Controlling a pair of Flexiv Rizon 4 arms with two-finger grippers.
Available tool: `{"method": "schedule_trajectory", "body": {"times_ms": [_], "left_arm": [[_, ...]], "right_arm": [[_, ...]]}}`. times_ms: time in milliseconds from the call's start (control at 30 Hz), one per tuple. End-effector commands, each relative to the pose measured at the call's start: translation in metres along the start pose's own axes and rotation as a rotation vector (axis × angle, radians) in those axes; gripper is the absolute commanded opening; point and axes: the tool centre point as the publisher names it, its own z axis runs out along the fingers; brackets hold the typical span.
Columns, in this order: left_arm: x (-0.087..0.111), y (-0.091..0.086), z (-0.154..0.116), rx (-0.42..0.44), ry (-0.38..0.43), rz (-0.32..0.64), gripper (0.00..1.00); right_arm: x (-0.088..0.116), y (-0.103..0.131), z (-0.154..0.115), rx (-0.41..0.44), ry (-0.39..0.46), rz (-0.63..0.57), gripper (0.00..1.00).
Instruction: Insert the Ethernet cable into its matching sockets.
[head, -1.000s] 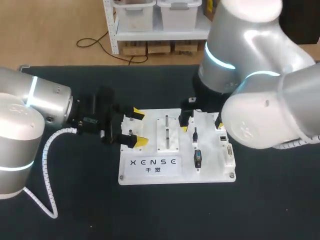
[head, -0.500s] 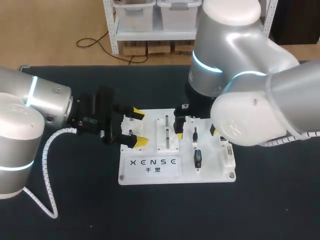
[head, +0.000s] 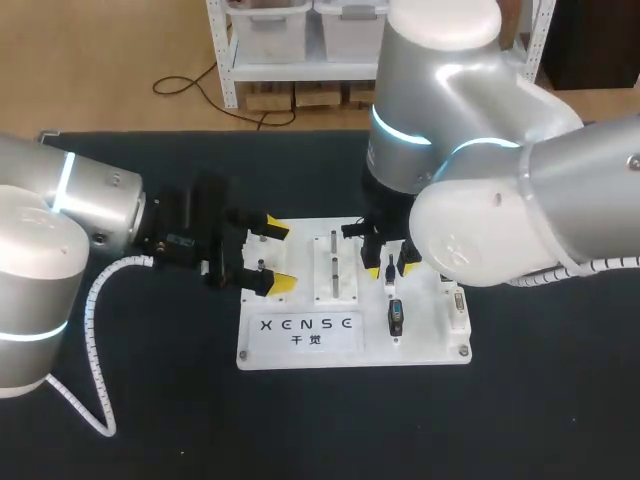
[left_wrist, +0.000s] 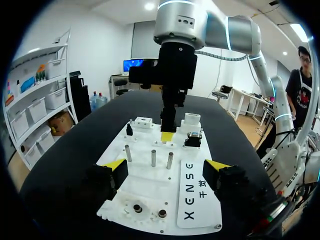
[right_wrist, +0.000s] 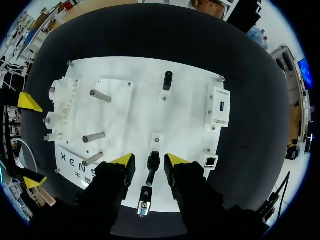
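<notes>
Centring matters: the right gripper (right_wrist: 149, 161), fingers slightly apart astride the Ethernet cable (right_wrist: 151, 172) near the middle of the white board (right_wrist: 135, 100), should lower squarely before closing, while the left gripper (left_wrist: 166, 165) gapes wide over that board's edge.

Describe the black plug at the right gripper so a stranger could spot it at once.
Start at the white plastic board on the black table, then find the right gripper above it. The slim black plug stands between its two yellow tips, apart from both; the other black plug sits farther ahead.
</notes>
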Motion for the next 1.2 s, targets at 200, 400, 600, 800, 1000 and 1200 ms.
{"method": "schedule_trajectory", "body": {"times_ms": [200,400,600,800,1000,1200], "left_arm": [[0.002,0.000,0.000,-0.001,-0.005,0.002,1.00],[0.002,0.000,0.000,-0.001,-0.005,0.002,1.00],[0.002,0.000,0.000,-0.001,-0.005,0.002,1.00],[0.002,0.000,0.000,-0.001,-0.005,0.002,1.00],[0.002,0.000,0.000,-0.001,-0.005,0.002,1.00],[0.002,0.000,0.000,-0.001,-0.005,0.002,1.00]], "right_arm": [[0.000,-0.003,0.000,0.012,0.010,0.001,0.00],[0.002,-0.007,-0.002,0.014,0.014,0.003,0.00],[0.002,-0.011,-0.012,-0.010,0.017,0.002,0.00],[-0.002,-0.017,-0.032,-0.031,0.022,0.000,0.00],[-0.004,-0.034,-0.047,-0.025,0.025,0.009,0.00],[0.002,-0.055,-0.049,-0.004,0.048,0.035,0.00]]}}
